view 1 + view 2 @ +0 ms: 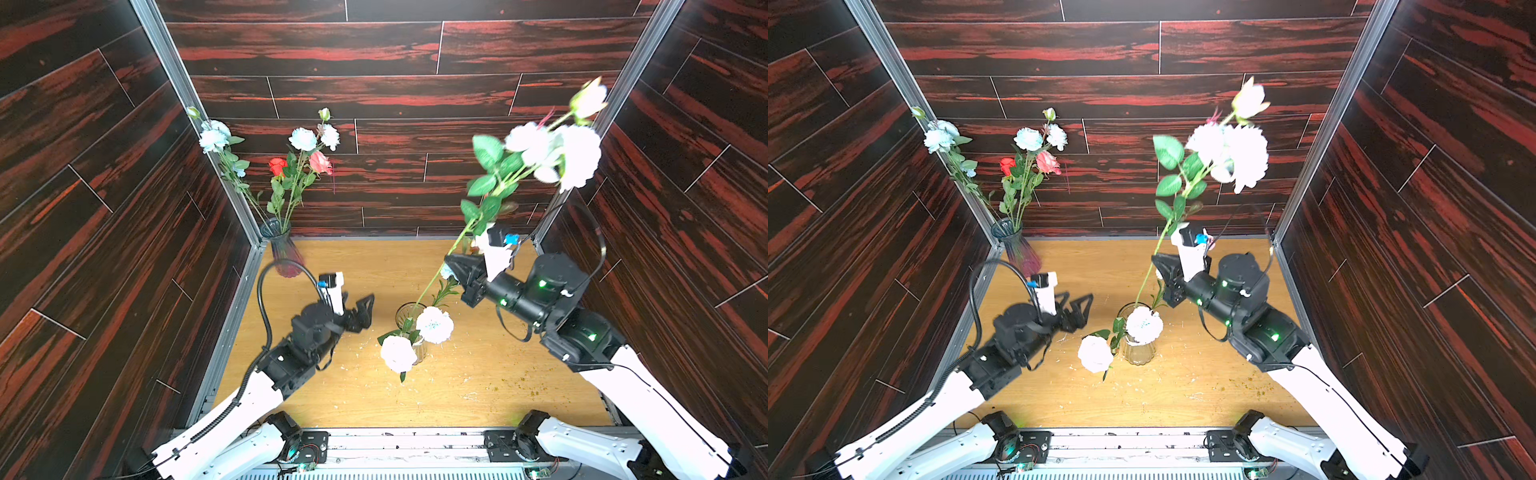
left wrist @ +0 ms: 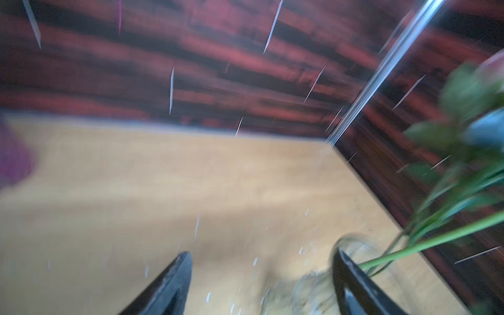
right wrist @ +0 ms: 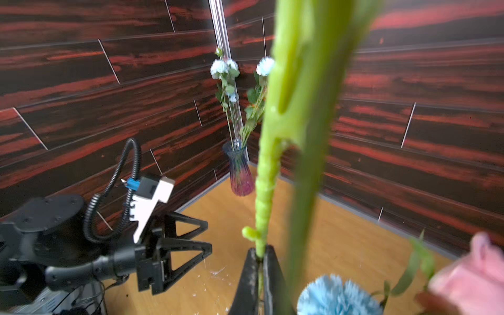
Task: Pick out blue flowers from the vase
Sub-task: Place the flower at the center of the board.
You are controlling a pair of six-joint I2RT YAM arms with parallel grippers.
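Basically, the right gripper (image 1: 453, 262) was clamped tight on the thin ridged green stalk (image 3: 266, 191) of a long artificial stem with pale blue-white ruffled blooms and green leaves (image 1: 491, 205), which slanted up toward the far right corner of the light wooden bench (image 1: 478, 395). The stalk's lower end sat at the mouth of the clear ribbed glass vase (image 1: 1139, 353) near the bench middle; whether it was in or just out, couldn't tell. That vase also held a blue ruffled bloom (image 3: 338, 297) and a pale pink rose (image 3: 477, 272). The left gripper (image 3: 208, 235) had its jaws wide apart and empty, just beside the clear vase on the left-edge side. More blue flowers (image 1: 303, 139) stood in a tinted blue-to-pink glass vase (image 1: 284, 257) at the far left corner, with a red rose (image 1: 277, 165) and a pink rose (image 1: 321, 162).

Handling, as a guess: the stem looked light but top-heavy, the blooms soft and crushable, the stalk slim smooth plastic, likely to swivel in a pinch. The best hold looked like the bare stalk below the leaves, as here, never the blooms. Leaves could snag neighbours, and the clear vase looked light enough to tip
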